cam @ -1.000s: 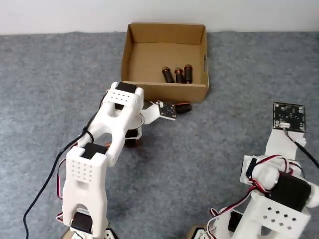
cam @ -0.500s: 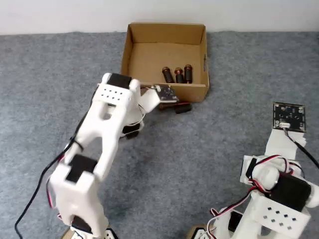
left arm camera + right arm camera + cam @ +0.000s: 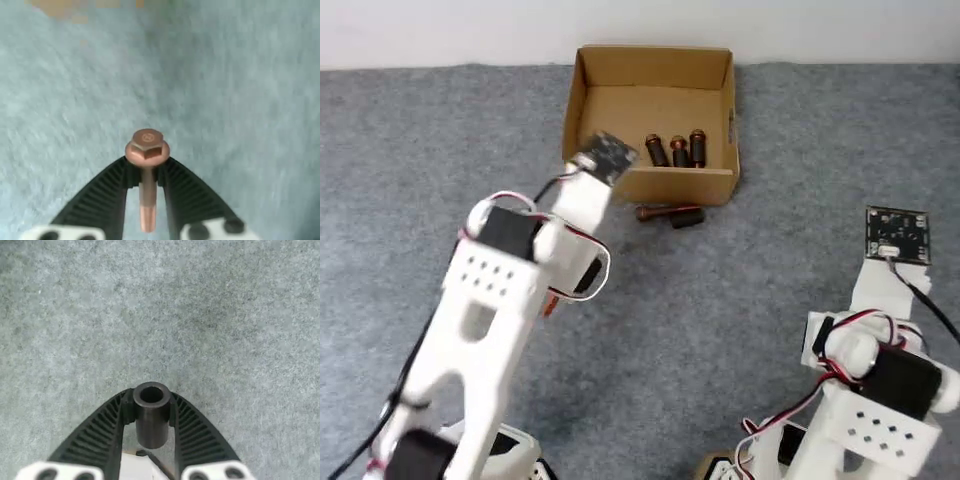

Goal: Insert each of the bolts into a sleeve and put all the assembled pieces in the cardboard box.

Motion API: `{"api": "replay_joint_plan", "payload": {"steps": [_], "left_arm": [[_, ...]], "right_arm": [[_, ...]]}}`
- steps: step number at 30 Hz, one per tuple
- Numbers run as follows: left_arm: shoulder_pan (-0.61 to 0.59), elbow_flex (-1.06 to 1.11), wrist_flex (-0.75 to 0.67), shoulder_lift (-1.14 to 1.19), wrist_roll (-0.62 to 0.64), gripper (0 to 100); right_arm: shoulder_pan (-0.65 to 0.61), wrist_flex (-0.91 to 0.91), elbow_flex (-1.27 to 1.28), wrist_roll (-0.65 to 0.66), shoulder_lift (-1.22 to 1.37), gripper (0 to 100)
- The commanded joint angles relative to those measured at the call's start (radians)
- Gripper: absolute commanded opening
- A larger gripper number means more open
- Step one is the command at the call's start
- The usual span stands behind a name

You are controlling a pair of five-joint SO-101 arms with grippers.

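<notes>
Grey carpet (image 3: 720, 300) runs back to a white wall (image 3: 620, 25)

The setting is a robotics test bench, of the lab or workshop type. The desk (image 3: 720, 300) has a grey felt-like cover and meets a plain white wall (image 3: 640, 30) at the far side. The left arm (image 3: 485, 300) and the right arm (image 3: 880, 420) are white plastic units with exposed servo wires (image 3: 845, 322). A bare circuit board (image 3: 898, 233) sits at the right wrist. A plain cardboard box (image 3: 660, 186) stands near the wall.
</notes>
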Motion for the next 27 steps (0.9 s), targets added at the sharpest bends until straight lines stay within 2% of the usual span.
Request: {"api": "replay_joint_plan", "payload": {"steps": [1,4,10,14,21,24,27], "left_arm": [[0.000,0.036,-0.176,-0.160,0.114,0],[0.000,0.102,-0.276,-0.244,0.199,0],[0.006,0.246,-0.450,-0.420,0.331,0],[0.002,0.361,-0.598,-0.577,0.400,0],[0.005,0.622,-0.868,-0.856,0.397,0],[0.008,0.725,-0.999,-0.959,0.333,0],[0.008,0.791,-1.073,-1.043,0.301,0]], "right_arm": [[0.005,-0.116,0.009,-0.057,-0.027,0.9],[-0.062,-0.211,0.052,-0.149,-0.082,0.9],[-0.363,-0.280,0.212,-0.325,-0.255,0.8],[-0.519,-0.366,0.324,-0.376,-0.381,0.8],[-0.661,-0.507,0.448,-0.374,-0.524,0.8],[-0.705,-0.555,0.483,-0.373,-0.544,0.8],[-0.763,-0.619,0.519,-0.373,-0.544,0.8]]}}
